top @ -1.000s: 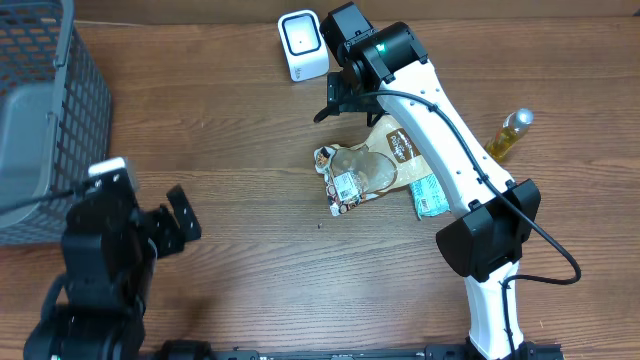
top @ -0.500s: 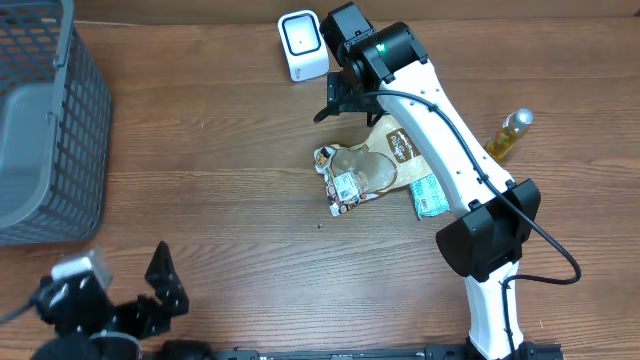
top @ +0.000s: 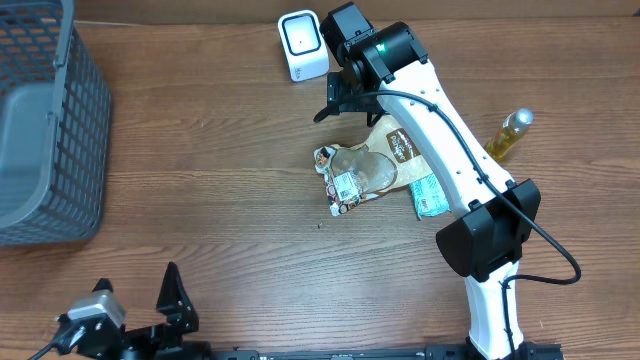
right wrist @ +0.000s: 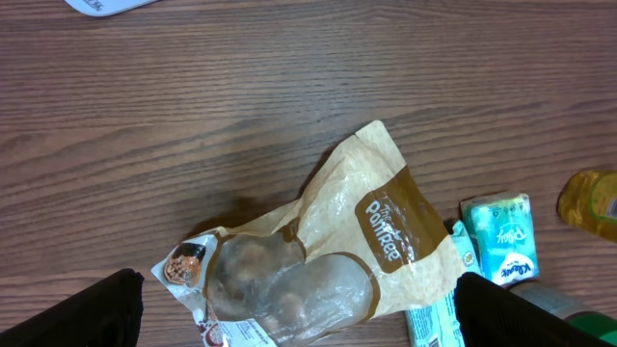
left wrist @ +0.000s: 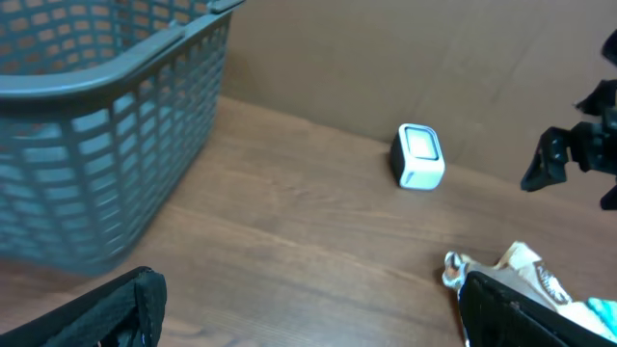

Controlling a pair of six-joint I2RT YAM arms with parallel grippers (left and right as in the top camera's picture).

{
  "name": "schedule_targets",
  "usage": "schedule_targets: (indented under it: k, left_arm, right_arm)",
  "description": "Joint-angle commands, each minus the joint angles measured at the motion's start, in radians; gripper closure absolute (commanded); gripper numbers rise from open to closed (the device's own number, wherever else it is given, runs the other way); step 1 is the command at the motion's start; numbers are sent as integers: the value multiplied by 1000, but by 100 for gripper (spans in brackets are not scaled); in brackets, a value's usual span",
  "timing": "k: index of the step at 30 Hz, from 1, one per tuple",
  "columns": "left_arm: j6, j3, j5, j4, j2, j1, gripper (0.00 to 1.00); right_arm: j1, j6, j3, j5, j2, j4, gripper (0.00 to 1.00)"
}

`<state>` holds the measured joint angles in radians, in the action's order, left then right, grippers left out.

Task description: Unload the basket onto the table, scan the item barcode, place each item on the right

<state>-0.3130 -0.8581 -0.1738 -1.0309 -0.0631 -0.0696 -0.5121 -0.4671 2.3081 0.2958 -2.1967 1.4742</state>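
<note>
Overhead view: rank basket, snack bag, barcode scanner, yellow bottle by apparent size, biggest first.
1. gray basket, largest even though the frame edge crops it
2. snack bag, partly under the right arm
3. white scanner
4. yellow bottle, clearly smallest

Both jaws wide; right arm (top: 440, 130) outstretched, left arm (top: 98, 322) tucked low.
</note>
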Motion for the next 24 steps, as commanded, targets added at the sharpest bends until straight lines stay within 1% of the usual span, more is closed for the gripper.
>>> schedule_targets:
  k: [1,4,7,11,15,17,24]
  left_arm:
    - [-9,101,35,60,58,1,0]
    - [-10,171,45,134,59,1,0]
    - [-10,247,74,270,59,2,1]
    - [-9,364,127,564,59,2,0]
    - [-9,507,183,906,59,3,0]
    - [-9,577,201,1040,60,5,0]
    - [-9,756,209,1405,60,5,1]
  right_arm:
    - [3,-5,2,17,8,-4,0]
    - [3,-5,2,17,8,-4,0]
    - [3,-5,2,17,8,-4,0]
    - [3,-5,2,17,8,-4,0]
    - [3,-5,2,17,8,-4,0]
    - [3,-5,2,17,8,-4,0]
    - [3,-4,2,17,8,-4,0]
